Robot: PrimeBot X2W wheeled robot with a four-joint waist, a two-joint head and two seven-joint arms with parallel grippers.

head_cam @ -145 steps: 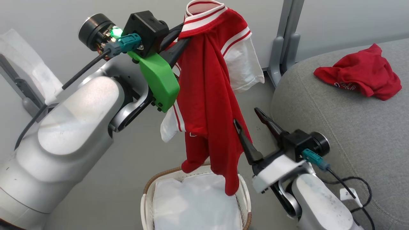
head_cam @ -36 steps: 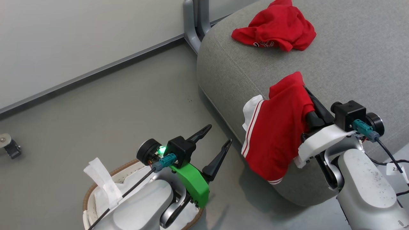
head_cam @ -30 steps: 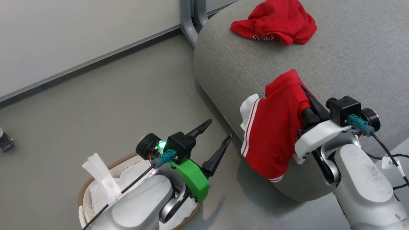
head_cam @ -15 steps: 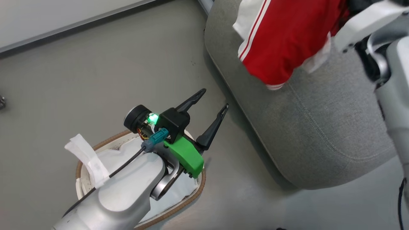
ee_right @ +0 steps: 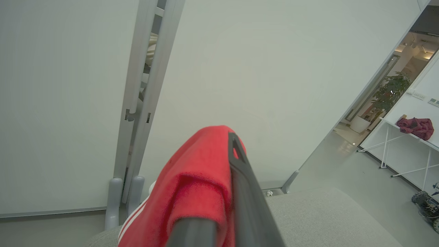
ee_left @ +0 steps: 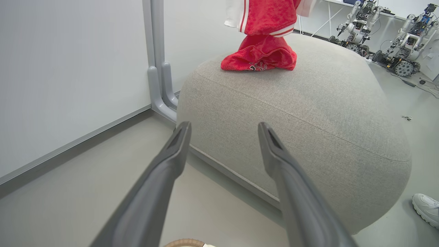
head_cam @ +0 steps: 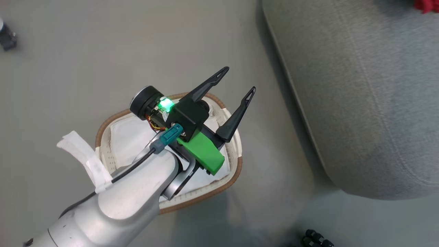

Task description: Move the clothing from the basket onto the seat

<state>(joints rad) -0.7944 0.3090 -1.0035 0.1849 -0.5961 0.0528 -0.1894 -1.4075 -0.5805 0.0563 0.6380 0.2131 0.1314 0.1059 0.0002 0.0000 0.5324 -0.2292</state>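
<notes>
Lot of two red garments: one laid down, one gripped.
Your right pincer (ee_right: 230,147) is pressed together on the soft red fabric jersey with white stripes (ee_right: 195,185). It hangs above the crumpled red T-shirt with white lettering (ee_left: 259,55), which lies on top of the large grey woven-fabric seat with rounded edges and a stitched seam (ee_left: 308,113). Your left pincer (head_cam: 240,79), dark fingers spread, hovers over the white perforated plastic basket with a brown woven-look rim (head_cam: 236,164). The basket holds a plain white liner sheet (head_cam: 123,137) and stands on smooth grey floor (head_cam: 68,68) near a pale wall (ee_left: 68,68).
</notes>
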